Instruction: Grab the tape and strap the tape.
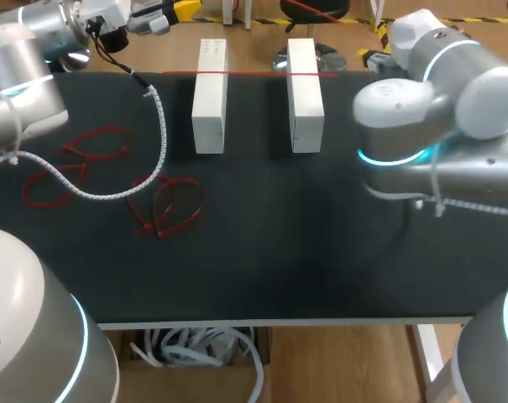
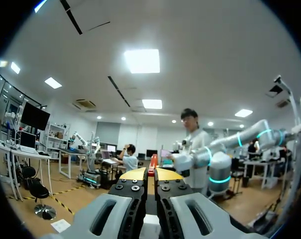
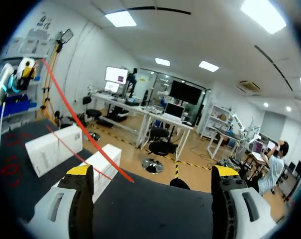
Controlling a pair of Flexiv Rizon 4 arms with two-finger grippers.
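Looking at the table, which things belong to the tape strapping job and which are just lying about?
Job in hand:
- red tape, running across the two white blocks
- left gripper, shut on the tape
- right gripper, open

Just lying about:
- red loops

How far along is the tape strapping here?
Looks done: several looped red ties lie on the table. In hand: left gripper shut on a red strip; a red line spans the white blocks. Left: right gripper is open and empty, so closing this loop likely remains.
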